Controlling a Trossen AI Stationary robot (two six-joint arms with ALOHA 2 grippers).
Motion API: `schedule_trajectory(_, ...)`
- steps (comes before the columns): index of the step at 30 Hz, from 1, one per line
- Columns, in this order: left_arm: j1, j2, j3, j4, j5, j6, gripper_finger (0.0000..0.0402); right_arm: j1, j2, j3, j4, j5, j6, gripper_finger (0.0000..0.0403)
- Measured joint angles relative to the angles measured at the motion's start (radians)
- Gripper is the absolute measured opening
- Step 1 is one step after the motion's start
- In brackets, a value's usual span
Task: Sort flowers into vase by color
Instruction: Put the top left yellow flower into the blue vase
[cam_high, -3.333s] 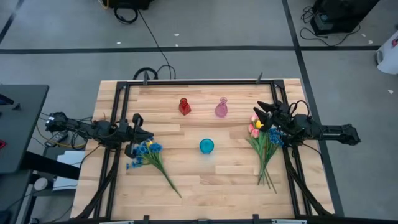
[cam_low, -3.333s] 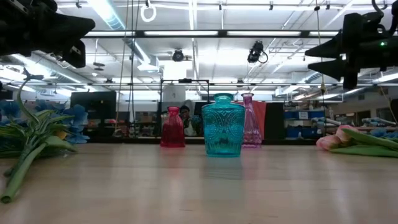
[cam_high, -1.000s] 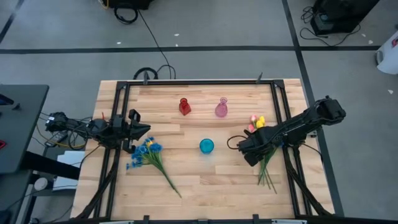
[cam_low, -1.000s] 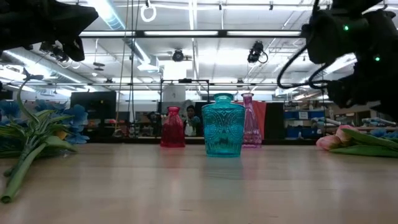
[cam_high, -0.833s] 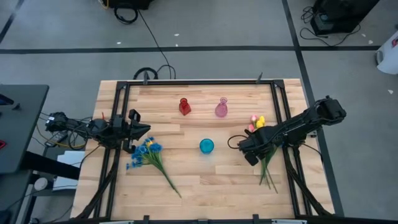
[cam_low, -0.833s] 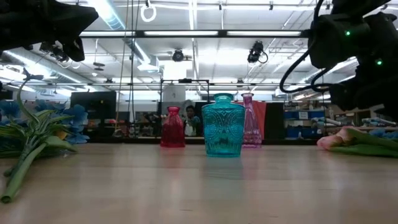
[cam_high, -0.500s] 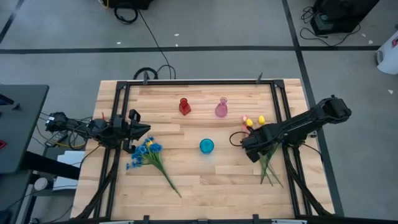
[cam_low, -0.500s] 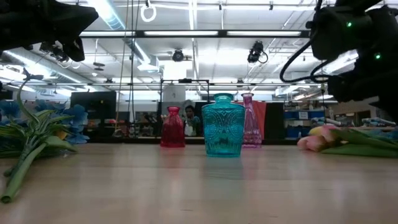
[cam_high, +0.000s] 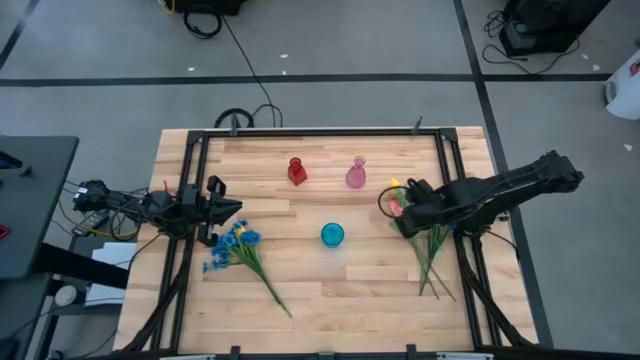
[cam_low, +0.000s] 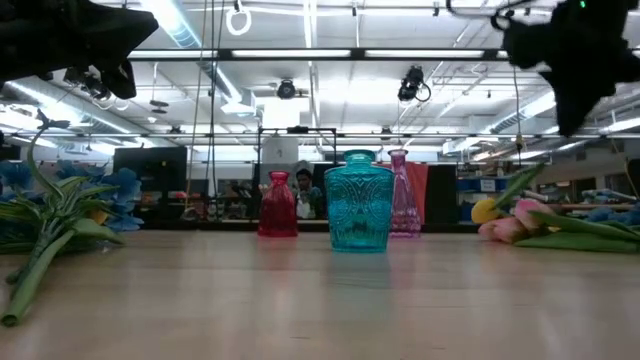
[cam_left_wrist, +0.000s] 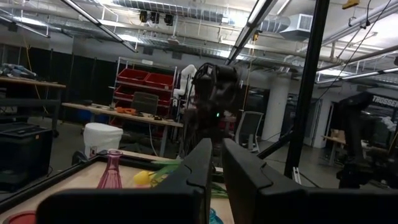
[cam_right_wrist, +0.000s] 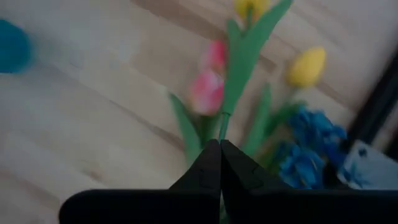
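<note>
Right wrist view: right gripper is pinching a yellow tulip's stem; overhead, the arm is hiding this grip.

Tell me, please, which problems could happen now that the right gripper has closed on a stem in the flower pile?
1. The right gripper is shut on one green stem among the mixed bunch; neighbouring tulips or blue sprigs may tangle and get dragged along.
2. The pink vase and red vase have narrow necks, so the stem might miss the opening or tip one.
3. The grip looks thin; the stem may slip.
</note>
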Motion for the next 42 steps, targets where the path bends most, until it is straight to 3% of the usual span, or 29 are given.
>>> schedule_trajectory(6,0.0,0.0,0.0,-0.023,0.0,-0.025,0.0044,0.042,-0.008,0.117,0.028,0.072,-0.069,0.0006)
schedule_trajectory(11,0.0,0.0,0.0,-0.057,0.001,-0.063,0.0044,0.062,0.024,0.09,0.129,0.047,-0.094,0.0012)
schedule_trajectory(18,0.0,0.0,0.0,-0.089,0.001,-0.089,0.0044,0.066,0.201,0.028,0.401,-0.069,-0.143,0.0099)
schedule_trajectory(23,0.0,0.0,0.0,-0.091,0.0,-0.089,0.0044,0.061,0.343,0.028,0.419,-0.093,-0.151,0.014)
schedule_trajectory(33,0.0,0.0,0.0,-0.09,0.0,-0.083,0.0044,0.059,0.532,0.028,0.512,-0.148,-0.199,0.0147)
schedule_trajectory(42,0.0,0.0,0.0,-0.092,0.0,-0.084,0.0044,0.027,0.57,0.028,0.529,-0.121,-0.221,0.0162)
